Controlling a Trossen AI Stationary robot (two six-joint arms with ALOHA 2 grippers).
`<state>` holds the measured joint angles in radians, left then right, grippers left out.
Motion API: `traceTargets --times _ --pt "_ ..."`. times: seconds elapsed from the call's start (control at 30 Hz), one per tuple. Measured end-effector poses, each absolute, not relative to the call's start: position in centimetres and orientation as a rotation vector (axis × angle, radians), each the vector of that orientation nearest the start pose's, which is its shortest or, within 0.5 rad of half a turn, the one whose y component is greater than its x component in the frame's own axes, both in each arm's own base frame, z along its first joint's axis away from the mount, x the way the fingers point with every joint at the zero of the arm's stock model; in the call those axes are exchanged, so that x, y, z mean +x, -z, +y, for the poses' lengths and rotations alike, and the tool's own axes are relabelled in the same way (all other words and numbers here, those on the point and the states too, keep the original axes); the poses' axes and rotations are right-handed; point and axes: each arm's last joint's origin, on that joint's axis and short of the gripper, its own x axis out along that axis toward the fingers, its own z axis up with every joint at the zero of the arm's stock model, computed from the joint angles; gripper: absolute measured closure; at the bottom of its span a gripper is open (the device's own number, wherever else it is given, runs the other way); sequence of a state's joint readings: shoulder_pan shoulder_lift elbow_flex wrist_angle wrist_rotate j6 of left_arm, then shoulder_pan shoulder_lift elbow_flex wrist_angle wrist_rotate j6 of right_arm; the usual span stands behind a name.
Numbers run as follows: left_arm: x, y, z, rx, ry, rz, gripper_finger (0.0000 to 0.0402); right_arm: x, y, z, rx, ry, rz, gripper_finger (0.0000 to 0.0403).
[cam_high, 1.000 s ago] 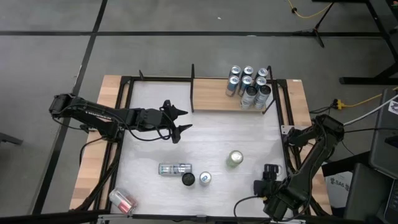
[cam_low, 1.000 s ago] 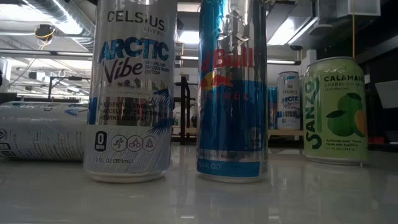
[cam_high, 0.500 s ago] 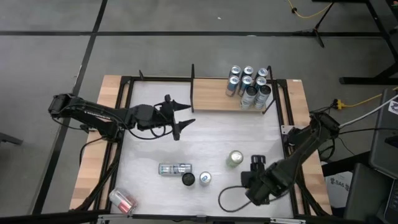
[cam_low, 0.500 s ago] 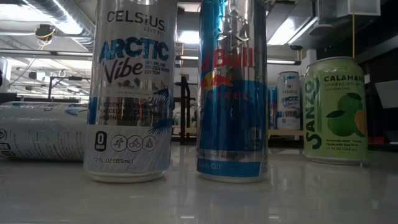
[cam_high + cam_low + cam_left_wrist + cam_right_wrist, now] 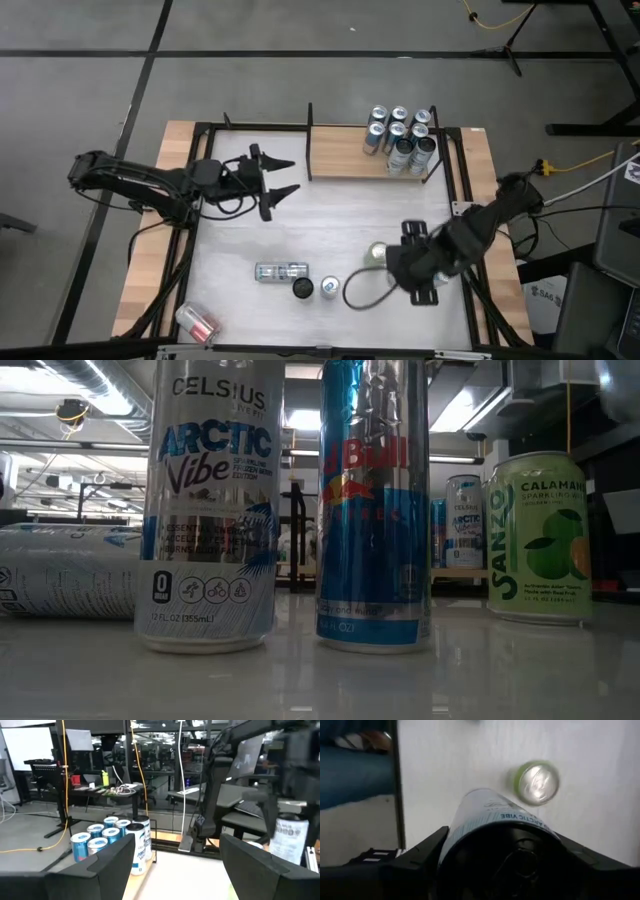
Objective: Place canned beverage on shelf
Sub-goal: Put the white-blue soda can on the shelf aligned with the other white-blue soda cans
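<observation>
The shelf [image 5: 345,158], a light-brown board with black uprights, stands at the table's far edge with several cans [image 5: 400,138] upright at its right end. My right gripper [image 5: 405,262] is shut on a white Celsius can [image 5: 492,815], right beside the upright green can [image 5: 378,255], whose top shows above it in the right wrist view [image 5: 535,782]. My left gripper [image 5: 272,180] is open and empty over the far left of the table, left of the shelf. The shelf's cans [image 5: 112,840] show mostly behind and above its left finger in the left wrist view. My right gripper holds the Celsius can between its two fingers, one on each side of the can's wall near its dark upper end [image 5: 515,862]. The fingers [image 5: 422,852] come from above and lie along the can. Its lower end is clear of the table.
A can lies on its side [image 5: 282,271] at the near middle, with a black-topped can [image 5: 302,289] and a silver-topped can [image 5: 329,287] upright beside it. A red can [image 5: 197,322] lies at the near left corner. The shelf's left half is bare.
My right gripper has swung from the table's near right corner toward the left and far side, up to the green can. My left gripper has drawn back toward the table's left and far edge, still open.
</observation>
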<state>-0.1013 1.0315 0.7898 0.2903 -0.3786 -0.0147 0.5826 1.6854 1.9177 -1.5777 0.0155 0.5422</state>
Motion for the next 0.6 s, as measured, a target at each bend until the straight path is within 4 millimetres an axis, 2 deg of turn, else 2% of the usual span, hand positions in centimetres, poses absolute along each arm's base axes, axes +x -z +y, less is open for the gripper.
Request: traceTargets --times 0.13,0.27,0.43,0.6 --pt "22.8 -33.3 -1.3 -0.019 -0.275 -0.020 0.0119 25.8 -41.3 13.7 0.032 -0.168 1.252 0.0149" --pt "22.8 -32.9 -1.3 -0.010 -0.274 0.016 0.0119 27.1 -42.5 10.2 -0.030 -0.173 1.189 0.0149" --pt "22.9 -32.7 -1.3 -0.007 -0.274 0.037 0.0119 28.6 -42.3 4.7 -0.098 -0.119 1.188 0.0149" --pt "22.9 -32.7 -1.3 -0.007 -0.275 0.036 0.0119 29.2 -40.9 -1.6 -0.127 0.024 1.252 0.0149"
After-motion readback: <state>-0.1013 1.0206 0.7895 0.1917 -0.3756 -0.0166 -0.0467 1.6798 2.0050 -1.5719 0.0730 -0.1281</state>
